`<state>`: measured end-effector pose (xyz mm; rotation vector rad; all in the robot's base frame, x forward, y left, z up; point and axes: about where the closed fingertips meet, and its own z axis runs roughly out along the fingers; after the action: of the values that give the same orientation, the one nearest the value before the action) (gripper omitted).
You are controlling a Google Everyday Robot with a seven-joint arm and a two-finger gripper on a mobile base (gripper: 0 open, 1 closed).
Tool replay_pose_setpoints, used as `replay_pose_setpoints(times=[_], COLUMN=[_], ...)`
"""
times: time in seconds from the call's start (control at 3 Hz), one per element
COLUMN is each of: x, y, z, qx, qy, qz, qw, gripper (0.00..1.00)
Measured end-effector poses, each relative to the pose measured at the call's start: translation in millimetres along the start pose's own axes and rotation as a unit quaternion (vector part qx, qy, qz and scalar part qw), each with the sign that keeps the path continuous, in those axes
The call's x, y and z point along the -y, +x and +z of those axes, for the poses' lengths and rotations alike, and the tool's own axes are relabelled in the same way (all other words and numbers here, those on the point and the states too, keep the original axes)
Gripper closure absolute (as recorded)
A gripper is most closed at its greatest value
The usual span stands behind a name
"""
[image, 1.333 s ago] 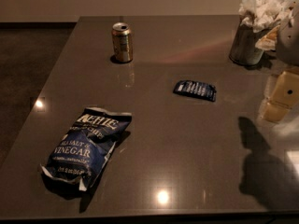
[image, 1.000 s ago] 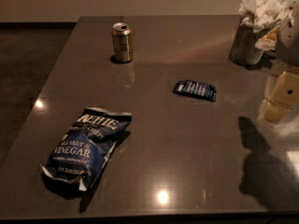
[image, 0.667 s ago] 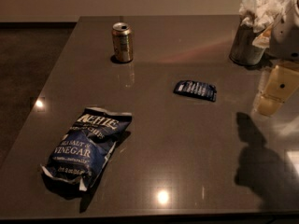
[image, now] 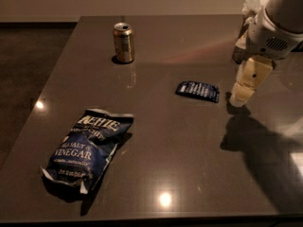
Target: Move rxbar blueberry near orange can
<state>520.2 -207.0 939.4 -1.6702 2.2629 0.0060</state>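
The rxbar blueberry [image: 198, 91], a small flat dark-blue wrapper with white lettering, lies on the dark table [image: 156, 141] right of centre. The orange can [image: 123, 42] stands upright at the far left of the table, well apart from the bar. My gripper [image: 240, 97] hangs from the white arm at the right, just right of the bar and low over the table, holding nothing.
A large crinkled blue chip bag reading "VINEGAR" [image: 86, 150] lies at the near left. A cup with white napkins [image: 251, 8] stands at the far right, mostly hidden behind the arm. The arm's shadow falls on the table's right side.
The arm has swung in from the right edge toward the bar, and the gripper now sits closer to the bar. The bar, can and chip bag have not moved.
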Motion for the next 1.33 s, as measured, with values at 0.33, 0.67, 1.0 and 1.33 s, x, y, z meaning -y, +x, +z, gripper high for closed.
replay_pose_setpoints(times=[0.33, 0.67, 1.0, 1.33], x=[15, 23, 28, 36], y=[-6, -12, -17, -18], z=[33, 61, 84, 103], qx=[0.009, 0.024, 0.035, 0.038], qy=[-0.020, -0.036, -0.056, -0.073], qz=[0.002, -0.002, -0.005, 0.000], qw=[0.9998, 0.9991, 0.9978, 0.9966], gripper=[0.00, 0.00, 0.00, 0.00])
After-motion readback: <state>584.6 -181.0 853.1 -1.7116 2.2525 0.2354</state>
